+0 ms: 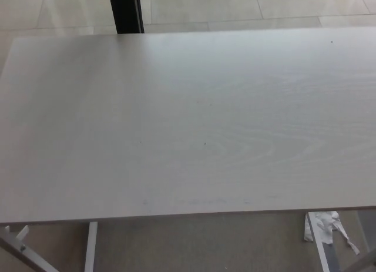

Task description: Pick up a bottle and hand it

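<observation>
Well, from my seat there is nothing to take hold of: the head view shows only the pale desk (194,137), its wood-grain top filling the picture from nine o'clock across to three. No bottle is in view anywhere on it, and I cannot say where it is. Neither robot hand shows either, left or right, so I cannot tell whether their fingers are spread or pressed together (no forearm, no cable, nothing).

Around the edges I see a dark post (125,10) at about eleven o'clock beyond the far edge of the desk, pale floor tiles (247,4) at twelve, and a crumpled white scrap (330,228) on the floor at about five, beside a desk leg (90,248) showing there too.

How the bottle would handle I can only judge from the task wording: I'd expect something light and smooth, possibly slippery, best taken around the middle of its body. These pictures confirm none of that.
</observation>
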